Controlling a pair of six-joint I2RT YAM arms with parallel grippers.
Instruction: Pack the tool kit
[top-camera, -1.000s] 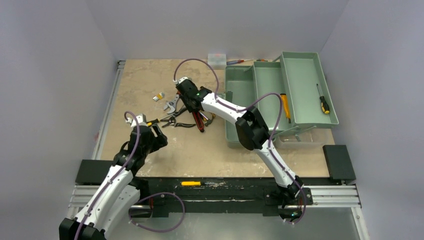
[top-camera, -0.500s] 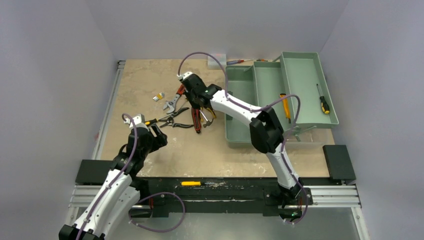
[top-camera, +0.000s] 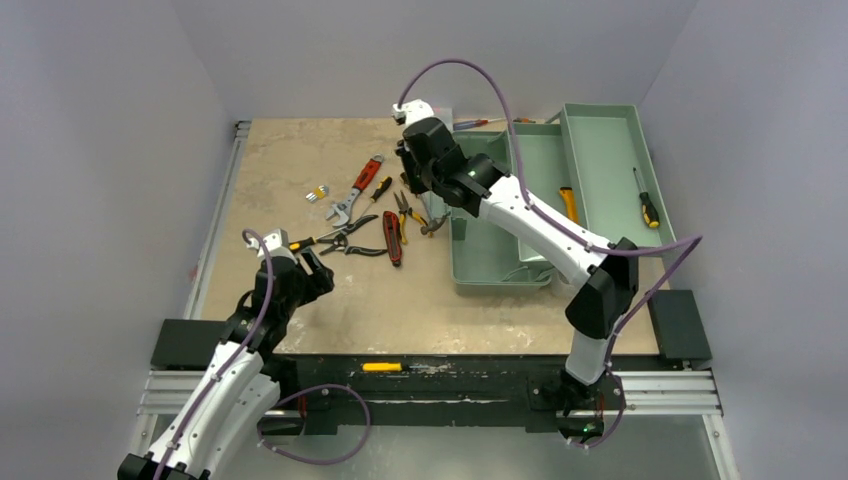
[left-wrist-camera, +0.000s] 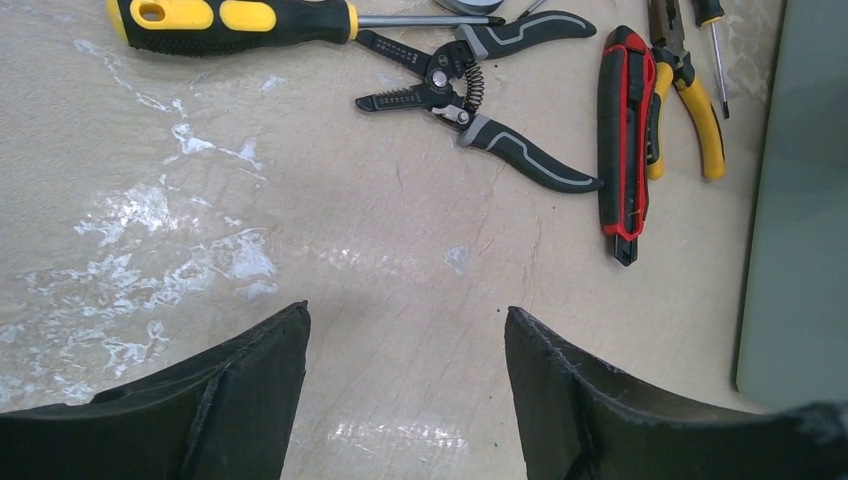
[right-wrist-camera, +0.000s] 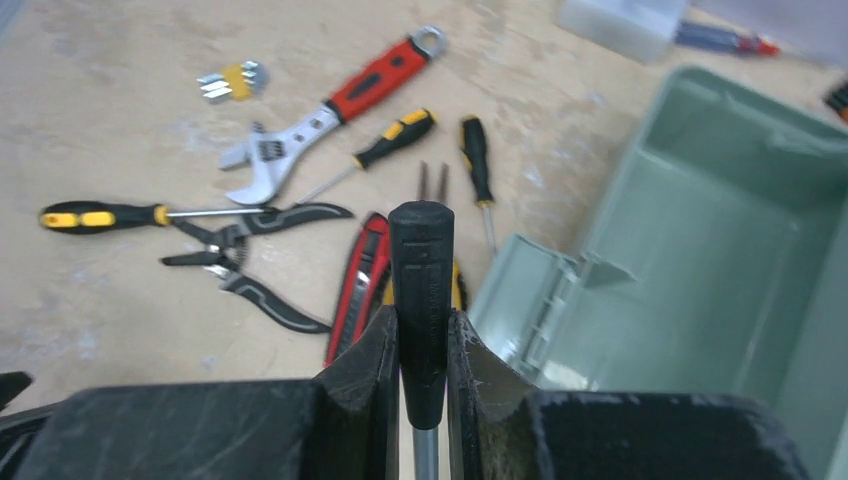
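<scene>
We find the right arm's fingers (right-wrist-camera: 365, 375) clamped tight on a black-handled hammer (right-wrist-camera: 421, 260), its metal shaft running back between them, held in the air above the worktop (top-camera: 290, 150) just beside the left wall of the sage-green toolbox (right-wrist-camera: 700, 250). The toolbox stands open on the right side of the worktop, with a yellow-handled screwdriver (top-camera: 570, 215) lying in its middle tray and a black-and-yellow screwdriver (top-camera: 648, 208) in its far tray. The left arm's fingers (left-wrist-camera: 250, 400) are spread wide with nothing between them, low over the worktop near the front left. Just beyond them lie a long yellow-and-black screwdriver (left-wrist-camera: 230, 18), grey-handled wire strippers (left-wrist-camera: 470, 90), a red-and-black utility knife (left-wrist-camera: 622, 130) and yellow-handled pliers (left-wrist-camera: 685, 100) touching the knife's side. Farther back rests a red-handled adjustable wrench (right-wrist-camera: 330, 115).
</scene>
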